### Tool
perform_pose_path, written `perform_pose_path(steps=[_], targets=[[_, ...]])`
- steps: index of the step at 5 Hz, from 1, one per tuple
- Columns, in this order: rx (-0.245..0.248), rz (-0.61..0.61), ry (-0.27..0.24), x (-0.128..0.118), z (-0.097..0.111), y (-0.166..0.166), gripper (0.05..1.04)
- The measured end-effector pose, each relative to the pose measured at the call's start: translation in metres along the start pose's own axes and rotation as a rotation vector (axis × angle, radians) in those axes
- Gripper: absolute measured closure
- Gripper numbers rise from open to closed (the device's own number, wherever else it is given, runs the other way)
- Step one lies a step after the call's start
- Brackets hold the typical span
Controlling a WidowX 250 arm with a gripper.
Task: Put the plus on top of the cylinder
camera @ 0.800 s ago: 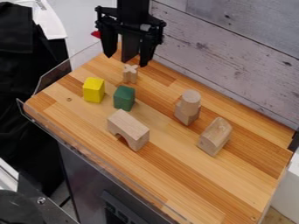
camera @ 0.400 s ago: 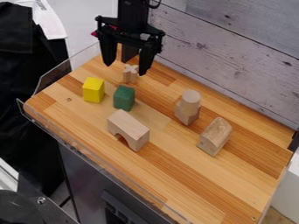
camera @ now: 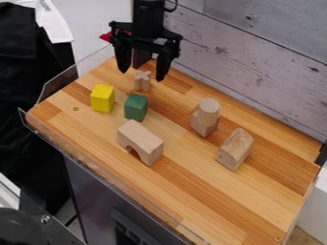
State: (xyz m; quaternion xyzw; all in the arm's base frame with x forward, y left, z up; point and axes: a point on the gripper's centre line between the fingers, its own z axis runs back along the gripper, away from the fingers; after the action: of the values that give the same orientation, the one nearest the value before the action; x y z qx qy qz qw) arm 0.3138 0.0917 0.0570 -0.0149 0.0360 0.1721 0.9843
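Clock positions are read from the centre of the surface (camera: 211,206), with twelve at the top of the view.

1. Ten o'clock: a yellow block (camera: 102,98) stands upright. Allow side clearance when descending.
2. Between ten and eleven: a green block (camera: 135,107) stands near the plus. Do not sweep through it.
3. Nine o'clock: a wooden arch (camera: 140,142) lies well apart from the pick.
4. Eleven o'clock: the plus (camera: 142,81) stands upright on the surface, its cross-shaped face up. My end effector (camera: 141,75) is at its upper part as viewed, released, fingers spread to either side, holding nothing. Exact height above the plus: cannot tell.

Handling, as judged: the plus appears to be bare wood, so rate it light, stiff and not fragile, with moderate grip and little risk of crushing. Take hold of two opposite arms, below the top face, pads flat to the arm ends. Pads set askew in the notches may twist it. Keep it vertical while lifting, so that its underside seats flat.

5. One o'clock: the cylinder (camera: 208,111) stands upright on a wooden base block (camera: 203,125). Its round top is small; lower the plus centrally, release gently. A side push could topple the stack.
6. Three o'clock: a hollowed block (camera: 235,149) rests near the stack. Keep clear.
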Motion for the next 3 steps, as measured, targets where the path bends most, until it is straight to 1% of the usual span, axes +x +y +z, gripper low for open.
perform_pose_path(steps=[1,2,3], targets=[[-0.038,0.022,-0.015,0.006,-0.006,0.002,0.083],[-0.041,0.056,-0.029,0.012,-0.012,0.007,0.083],[-0.048,0.076,-0.028,0.016,-0.019,0.009,0.083]])
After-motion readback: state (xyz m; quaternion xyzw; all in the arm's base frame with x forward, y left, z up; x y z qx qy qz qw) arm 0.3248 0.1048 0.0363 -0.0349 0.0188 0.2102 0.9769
